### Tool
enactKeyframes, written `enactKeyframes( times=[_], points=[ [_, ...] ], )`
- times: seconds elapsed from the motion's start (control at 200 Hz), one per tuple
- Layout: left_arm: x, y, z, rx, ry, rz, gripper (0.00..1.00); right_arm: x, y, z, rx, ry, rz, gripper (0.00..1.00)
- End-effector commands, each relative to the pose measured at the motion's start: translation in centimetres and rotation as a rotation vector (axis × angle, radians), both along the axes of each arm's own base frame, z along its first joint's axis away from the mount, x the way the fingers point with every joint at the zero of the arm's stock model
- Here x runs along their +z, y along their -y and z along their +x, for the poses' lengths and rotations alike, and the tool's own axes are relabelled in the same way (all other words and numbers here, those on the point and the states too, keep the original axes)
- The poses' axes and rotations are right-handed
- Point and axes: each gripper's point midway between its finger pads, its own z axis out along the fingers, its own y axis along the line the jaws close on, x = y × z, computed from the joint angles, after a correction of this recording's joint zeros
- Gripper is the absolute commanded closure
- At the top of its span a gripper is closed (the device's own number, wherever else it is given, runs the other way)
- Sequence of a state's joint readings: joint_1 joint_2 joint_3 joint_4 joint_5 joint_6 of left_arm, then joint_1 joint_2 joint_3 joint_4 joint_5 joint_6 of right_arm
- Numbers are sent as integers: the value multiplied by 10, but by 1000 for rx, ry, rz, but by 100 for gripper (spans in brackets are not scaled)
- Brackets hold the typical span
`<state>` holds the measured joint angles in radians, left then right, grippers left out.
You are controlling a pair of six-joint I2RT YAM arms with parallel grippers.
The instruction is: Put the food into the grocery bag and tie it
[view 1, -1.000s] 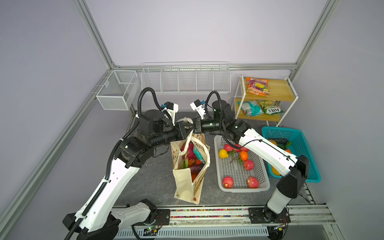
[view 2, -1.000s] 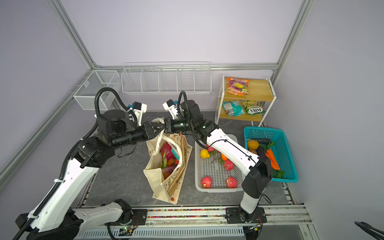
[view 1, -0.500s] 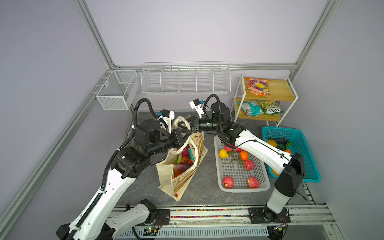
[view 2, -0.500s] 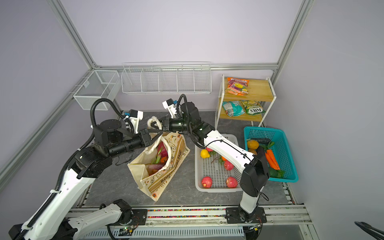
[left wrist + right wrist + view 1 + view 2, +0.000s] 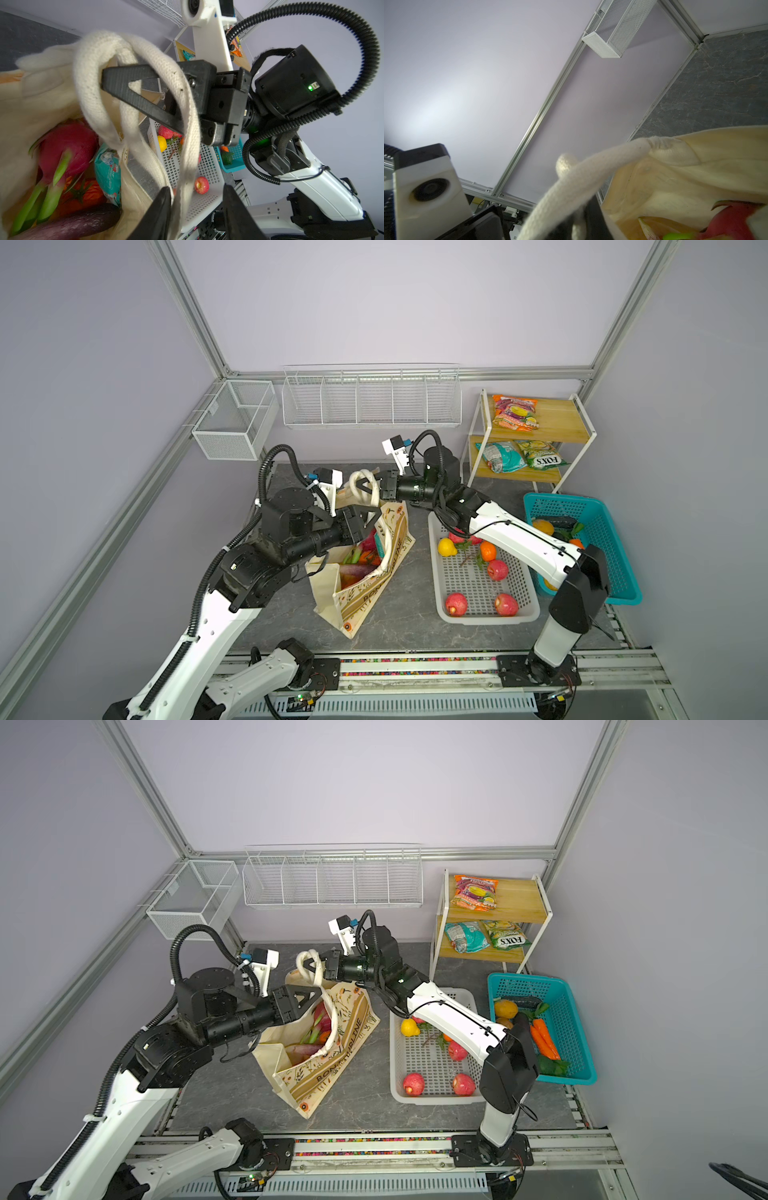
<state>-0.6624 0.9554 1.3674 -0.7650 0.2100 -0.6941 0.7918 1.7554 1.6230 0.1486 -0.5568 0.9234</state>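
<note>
Your left gripper (image 5: 196, 187) had opened since a second before, the cream strap handles (image 5: 87, 93) loose between its jaws; your right gripper (image 5: 368, 488) stayed pinched on them. The cream floral canvas grocery bag (image 5: 365, 597), upright then, leaned over on the grey tabletop (image 5: 407, 614).

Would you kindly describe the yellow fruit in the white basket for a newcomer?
Find the white perforated basket right of the canvas bag. The yellow fruit lies in its far left corner, the only yellow piece among red and orange ones.
</note>
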Motion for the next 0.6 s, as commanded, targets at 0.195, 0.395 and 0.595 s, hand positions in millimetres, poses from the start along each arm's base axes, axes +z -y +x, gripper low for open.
enactKeyframes(
  times=[0.195, 0.395, 0.595],
  points=[
    [29, -45, -4, 176, 76, 22, 71, 52, 12, -3, -28, 129, 115, 90],
    [17, -44, 13, 170, 46, 7, 80, 54, 13, -5, -28, 130, 117, 90],
    [9, -13, 23, 48, 24, -51, 77, 59, 15, -7, -26, 129, 125, 89]
  ],
)
